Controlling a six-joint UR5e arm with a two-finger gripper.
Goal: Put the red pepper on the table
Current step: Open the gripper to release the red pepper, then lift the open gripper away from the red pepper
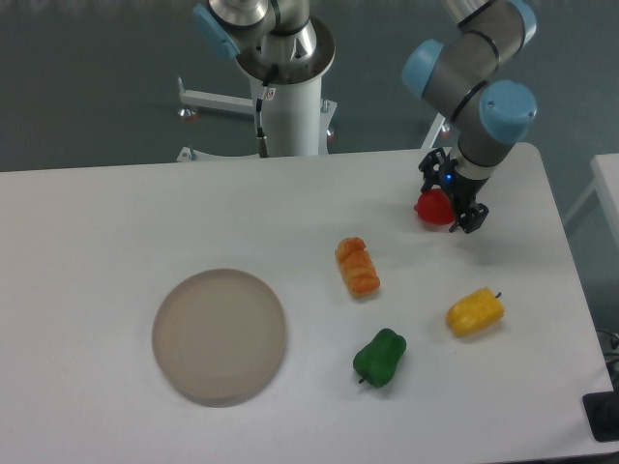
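Hovering over the red pepper (434, 208), hand (447, 206) above table (145, 213).

fixed camera | high front | looks down on table (116, 203)

Glossy red pepper (434, 208); smooth matt white table (145, 213).

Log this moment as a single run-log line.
gripper: open above red pepper, far right of table | release: cannot tell | orange pepper, yellow pepper, green pepper: loose on table | plate: bare
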